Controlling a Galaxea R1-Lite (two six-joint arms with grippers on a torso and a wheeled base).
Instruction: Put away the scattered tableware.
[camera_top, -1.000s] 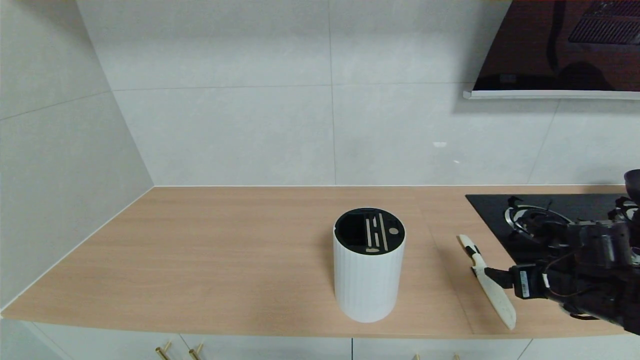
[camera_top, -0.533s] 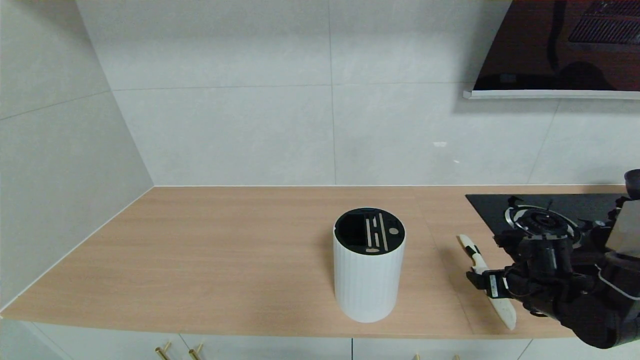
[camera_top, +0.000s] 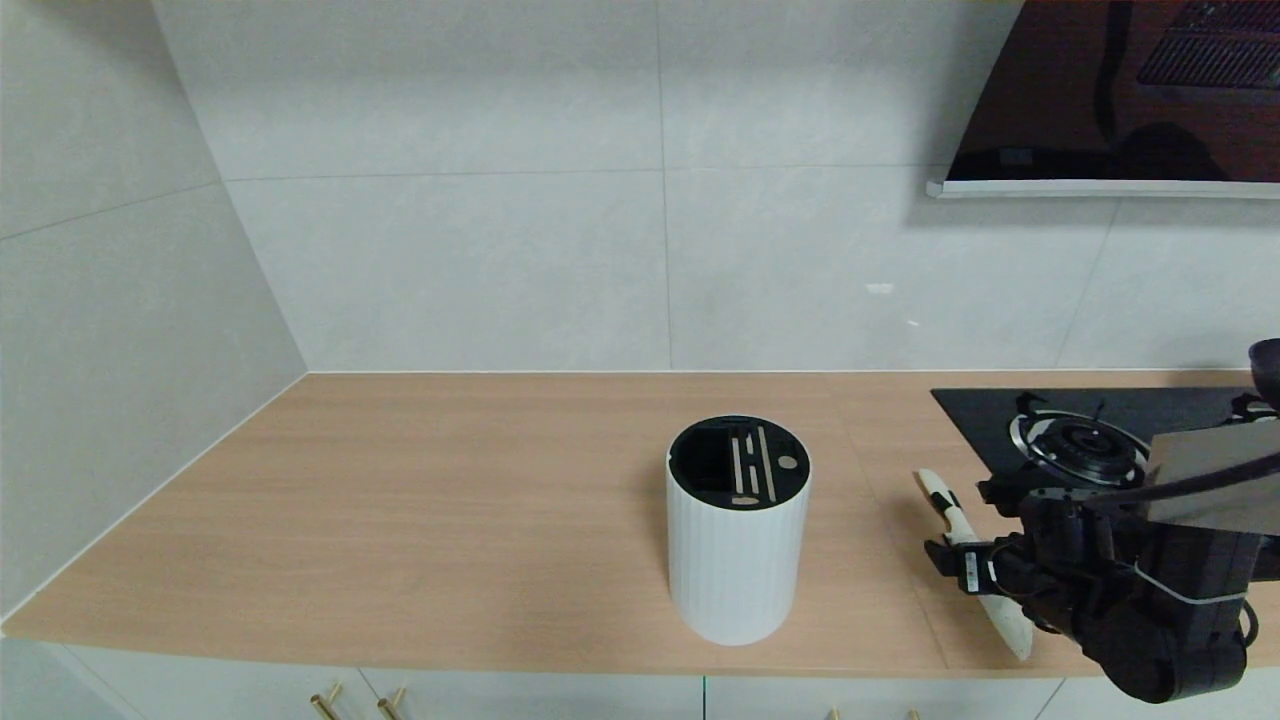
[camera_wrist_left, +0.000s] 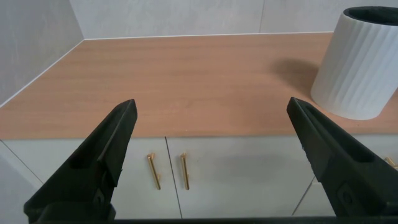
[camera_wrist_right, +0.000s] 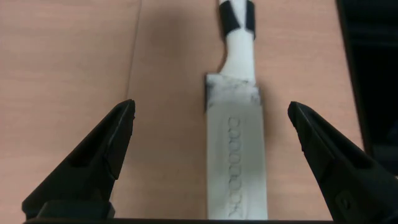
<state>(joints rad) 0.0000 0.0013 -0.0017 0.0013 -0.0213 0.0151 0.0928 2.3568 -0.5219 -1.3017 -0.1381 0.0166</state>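
Jaws wide, our right gripper (camera_wrist_right: 211, 106) hangs over the knife (camera_wrist_right: 235, 149), seemingly clear of it; our left gripper (camera_wrist_left: 211, 102) gapes too.

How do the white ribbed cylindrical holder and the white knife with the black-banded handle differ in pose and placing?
The holder stands upright mid-counter; the knife lies flat near the stove. The holder is a broad ribbed cylinder with a black slotted top; the knife is slim and flat. Both are white and rest on the wooden counter.

One knife (camera_top: 948, 512), one white holder (camera_top: 738, 565), one hob (camera_top: 985, 412).
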